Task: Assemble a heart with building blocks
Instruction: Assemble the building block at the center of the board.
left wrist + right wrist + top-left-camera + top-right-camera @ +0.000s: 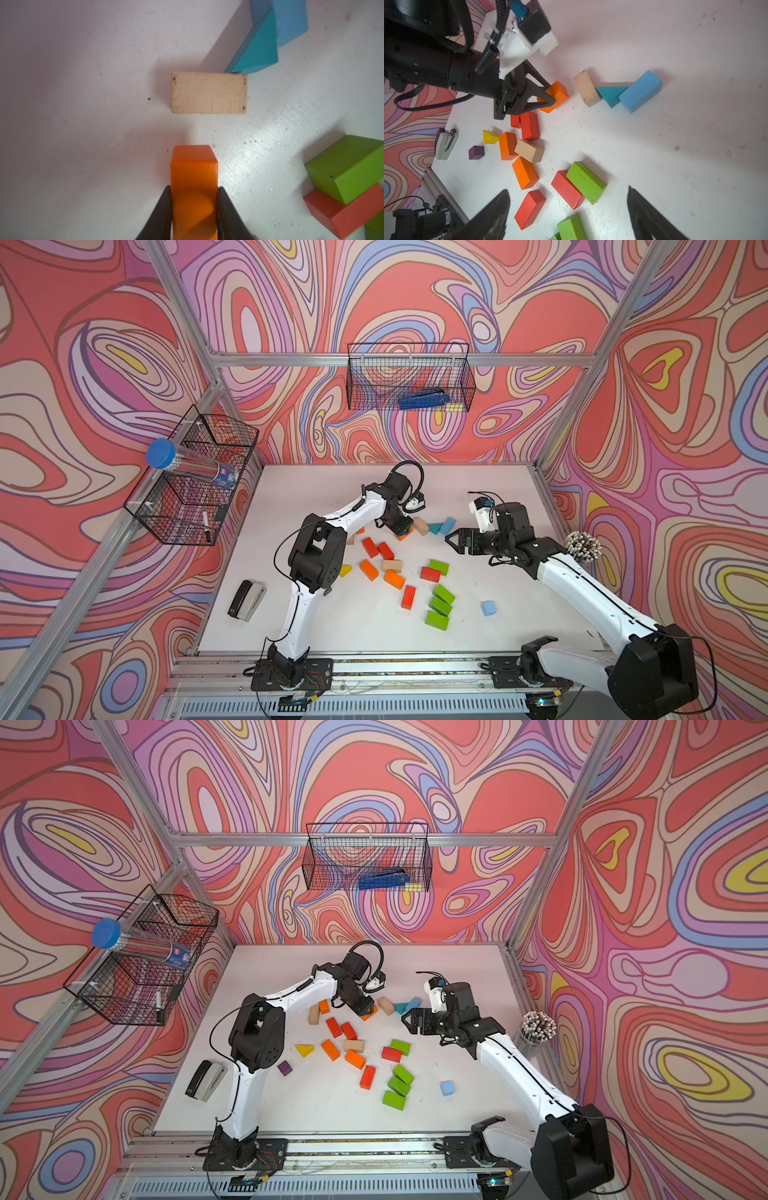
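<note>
Your left fingers (164,209) are clenched on an orange wooden brick (194,178), gripping its two long sides over the far middle of the white desk (340,635). You cannot tell whether the brick touches the surface. Just ahead of it, apart, lies a plain wooden brick (208,92). A teal wooden wedge (257,52) touches its corner, and a light blue wooden brick (291,20) touches the wedge.

Toward the arm bases sits a loose cluster of red, orange and plain bricks (529,150). Beside it a red brick (566,189) lies flush against a green brick (586,181), with three more green bricks (441,605) below them. A yellow wedge (304,1050) and a purple cube (285,1068) lie by the left arm, and a small light blue block (488,608) sits alone.

Your right fingers (496,214) are released, spread wide and empty, near the teal wedge.

A black-and-grey stapler (246,600) lies near the left edge, and a cup of white-tipped sticks (583,546) stands at the right edge. The widest bare stretch of desk runs along the back edge.

The rear wire basket (409,364) holds a blue tool (424,399). The left wire basket (166,526) holds a clear blue-capped tube (187,462) and a marker (206,522).
</note>
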Available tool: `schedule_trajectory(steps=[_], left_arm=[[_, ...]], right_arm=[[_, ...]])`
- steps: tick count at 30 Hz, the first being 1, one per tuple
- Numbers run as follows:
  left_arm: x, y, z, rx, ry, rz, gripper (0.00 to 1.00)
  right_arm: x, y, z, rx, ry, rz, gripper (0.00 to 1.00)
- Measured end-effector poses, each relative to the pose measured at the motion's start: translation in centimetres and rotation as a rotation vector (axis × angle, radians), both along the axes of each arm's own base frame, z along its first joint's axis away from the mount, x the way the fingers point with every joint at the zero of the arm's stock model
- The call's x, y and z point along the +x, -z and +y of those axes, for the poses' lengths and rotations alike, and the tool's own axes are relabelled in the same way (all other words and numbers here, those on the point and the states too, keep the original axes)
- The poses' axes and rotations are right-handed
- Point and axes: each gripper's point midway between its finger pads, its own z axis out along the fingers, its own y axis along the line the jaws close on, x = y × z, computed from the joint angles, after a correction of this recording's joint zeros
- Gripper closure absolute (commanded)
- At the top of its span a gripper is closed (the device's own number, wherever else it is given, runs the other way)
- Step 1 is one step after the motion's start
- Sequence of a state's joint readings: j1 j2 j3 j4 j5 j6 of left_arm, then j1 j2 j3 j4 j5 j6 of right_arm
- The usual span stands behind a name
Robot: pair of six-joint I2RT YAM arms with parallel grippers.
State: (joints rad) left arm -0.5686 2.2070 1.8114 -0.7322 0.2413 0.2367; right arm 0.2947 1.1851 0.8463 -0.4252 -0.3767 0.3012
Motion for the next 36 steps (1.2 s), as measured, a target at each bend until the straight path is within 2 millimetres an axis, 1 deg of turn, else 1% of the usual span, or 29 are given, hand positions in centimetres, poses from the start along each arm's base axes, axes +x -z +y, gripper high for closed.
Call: schedule_trajectory(steps=[3,9,12,22,36], left_arm=[[0.0,0.4,-0.6,0.015,0.019,-0.002,0.8],[0.7,0.7,-1.4,0.048,0.029,-0.029,0.8],[1.1,0.9,-1.4,0.062,0.024,-0.041,0.8],[1.3,1.7,-0.9,0.097,0.02,-0.043,0.78],[1.7,1.7,-1.2,0.092,0.019,-0.051,0.77]], right_arm=[[-0.1,0.1,0.1,0.004,-0.005,0.003,0.11],[-0.1,0.1,0.1,0.004,-0.005,0.003,0.12],[-0.1,0.1,0.1,0.003,-0.005,0.003,0.12],[-0.1,0.0,0.1,0.004,-0.005,0.003,0.12],[-0.2,0.2,0.1,0.003,-0.005,0.004,0.12]])
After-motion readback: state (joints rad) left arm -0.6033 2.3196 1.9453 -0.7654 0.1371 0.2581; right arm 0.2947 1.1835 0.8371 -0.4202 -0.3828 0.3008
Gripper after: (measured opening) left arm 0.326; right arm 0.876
